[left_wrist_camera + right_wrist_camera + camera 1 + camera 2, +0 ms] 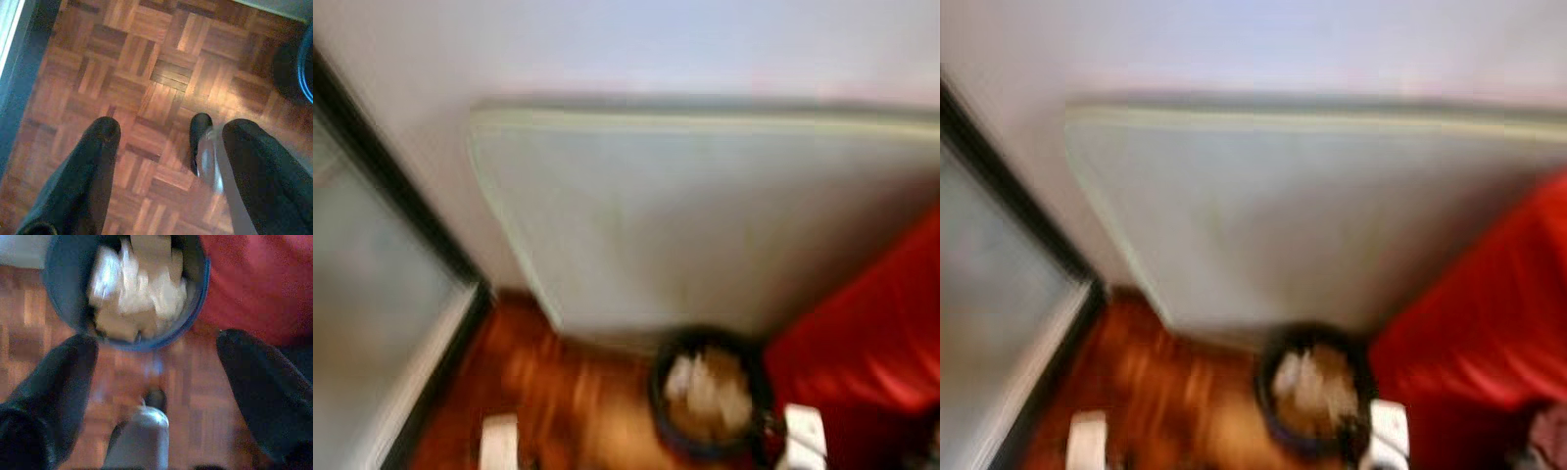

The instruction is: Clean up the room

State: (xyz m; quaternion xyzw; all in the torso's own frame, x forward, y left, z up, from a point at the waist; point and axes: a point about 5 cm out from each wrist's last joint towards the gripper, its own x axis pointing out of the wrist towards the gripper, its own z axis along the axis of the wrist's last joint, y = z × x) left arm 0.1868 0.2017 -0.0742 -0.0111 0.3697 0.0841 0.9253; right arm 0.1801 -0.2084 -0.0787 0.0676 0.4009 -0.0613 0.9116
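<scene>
My head views are blurred. The largest thing before me is a pale grey-green slab (705, 215), perhaps a mattress or a board, leaning against the white wall (607, 39); I cannot tell which it is. The bin (710, 392) stands on the floor at the foot of that slab, and I place the rest from the bin.

To the bin's right, touching or nearly so, lies a red cloth (871, 343) in a tall, bulky heap. To the bin's left the parquet floor (161, 73) runs out to a dark frame (401, 206) with a pale pane (362, 294) beyond it. The bin itself is round, dark blue, and heaped with crumpled white and tan paper (137, 289).

My right gripper (156, 377) hangs high above the floor on the near side of the bin, close to its rim, with the red cloth off to one side of it. Its fingers (259, 387) stand wide apart and hold nothing; one of my feet (139, 435) shows on the floor between them.

My left gripper (168, 137) hangs over bare parquet, well to the left of the bin. Its fingers (93, 166) are also spread wide with nothing between them, and my other foot (205, 152) shows below it.
</scene>
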